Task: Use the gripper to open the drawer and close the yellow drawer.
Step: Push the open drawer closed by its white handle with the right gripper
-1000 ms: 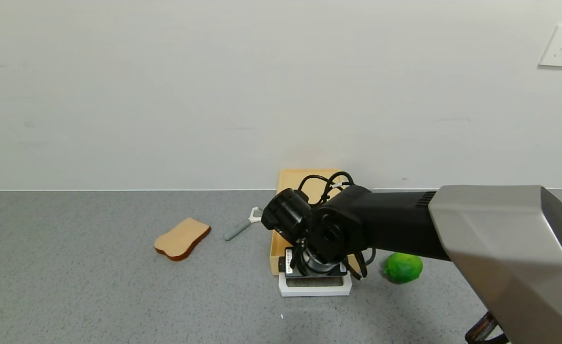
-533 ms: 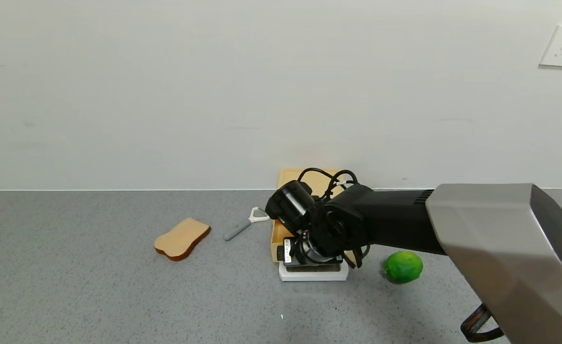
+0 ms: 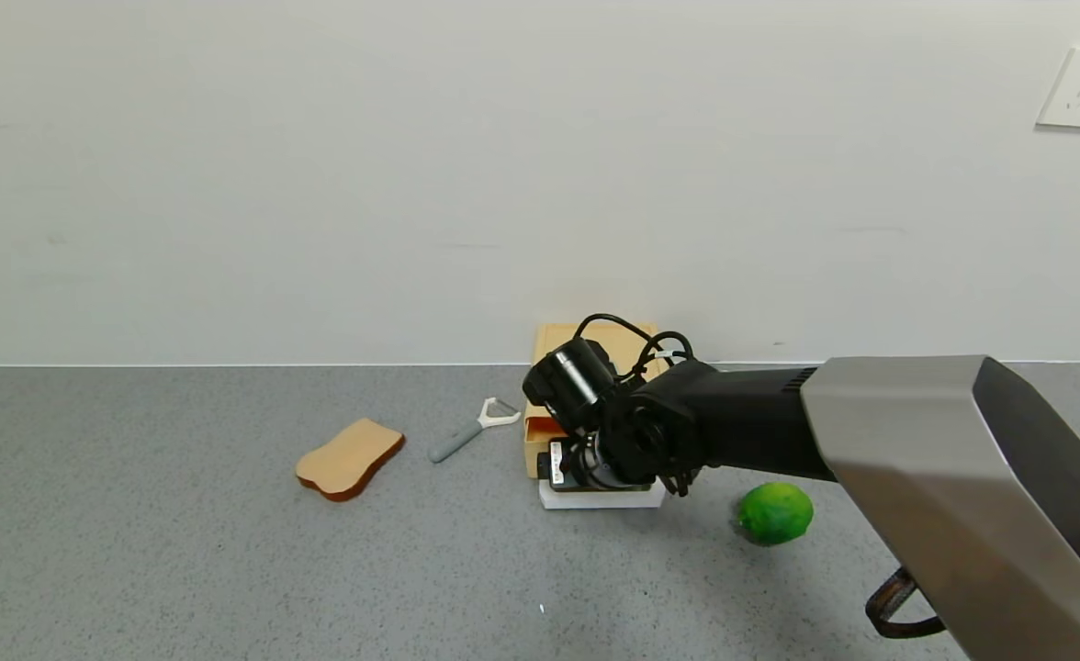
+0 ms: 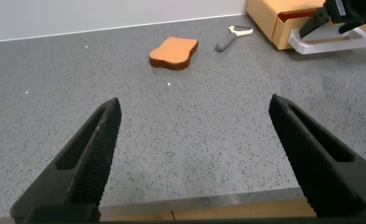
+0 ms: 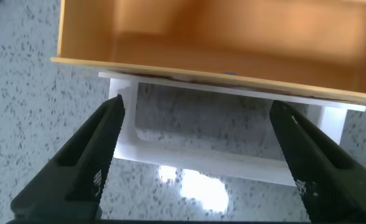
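Nearest to us, the left pincer (image 4: 192,158) hangs idle over bare tabletop (image 3: 182,569), well apart from the drawer (image 3: 540,431), with its two fingers spread wide and nothing between them.

Further out, we take the white handle (image 3: 601,498) of the drawer as the reference for all positions. The right pincer (image 5: 198,165) sits directly above the handle. In the right wrist view its fingers stand wide, one over each end of the handle loop (image 5: 229,163), and they grip nothing. Whether a fingertip touches the handle we cannot tell. A green lime (image 3: 775,513) rests on the tabletop to the right of the handle, near it but not touching. To the left of the handle lie a peeler (image 3: 471,431) and, beyond that, a bread slice (image 3: 350,458), both clear of the drawer's travel.

Behind the handle, the tray protrudes only slightly from the case (image 3: 554,341), which stands against the wall. The left wrist view shows a narrow strip of tray front (image 4: 291,23) exposed between handle and case.

We judge progress as follows:

1. Opening: we cannot confirm this step from the present state.
2. Closing: in hand and nearly complete, since a short length of tray remains outside the case.
3. Remaining: push the handle toward the wall until the tray front meets the case, then lift the right pincer clear.
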